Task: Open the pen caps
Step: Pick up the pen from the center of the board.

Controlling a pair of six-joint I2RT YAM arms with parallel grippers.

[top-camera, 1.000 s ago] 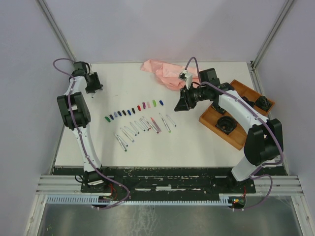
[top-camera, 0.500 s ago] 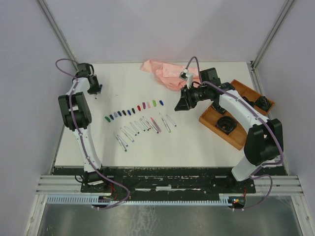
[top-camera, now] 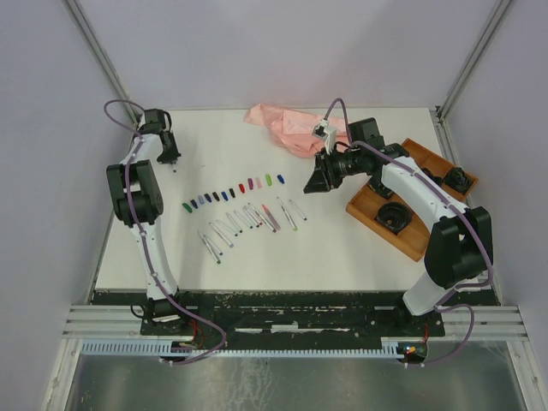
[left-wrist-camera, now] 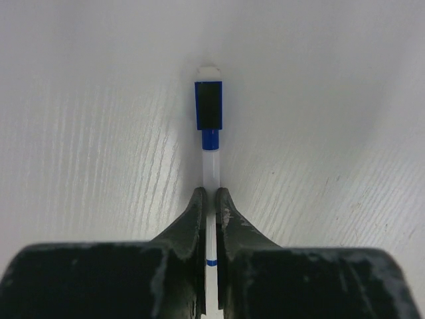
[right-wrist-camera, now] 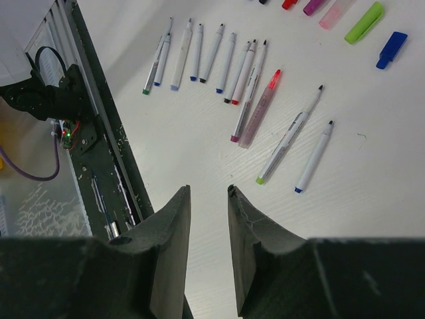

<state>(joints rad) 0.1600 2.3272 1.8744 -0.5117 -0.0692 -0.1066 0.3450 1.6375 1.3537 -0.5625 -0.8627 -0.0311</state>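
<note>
My left gripper (left-wrist-camera: 209, 193) is shut on the thin white barrel of a pen (left-wrist-camera: 210, 166) lying on the table, and the pen's blue cap (left-wrist-camera: 208, 105) sits on its far end. From above, the left gripper (top-camera: 170, 157) is at the table's far left. A row of loose pen caps (top-camera: 231, 193) in several colours lies mid-table, with several uncapped pens (top-camera: 248, 218) just in front of it. The right gripper (top-camera: 310, 182) hovers open to their right with nothing in it. In the right wrist view its fingers (right-wrist-camera: 207, 189) frame bare table, with pens (right-wrist-camera: 252, 106) and a lime cap (right-wrist-camera: 364, 13) beyond.
A crumpled pink bag (top-camera: 287, 127) lies at the back centre. A wooden tray (top-camera: 366, 202) holding black round parts sits at the right under the right arm. The black base rail (right-wrist-camera: 99, 146) runs along the table's near edge.
The left jaws have closed onto the pen barrel, and the left wrist has shifted slightly to the right. The right arm has not moved.
</note>
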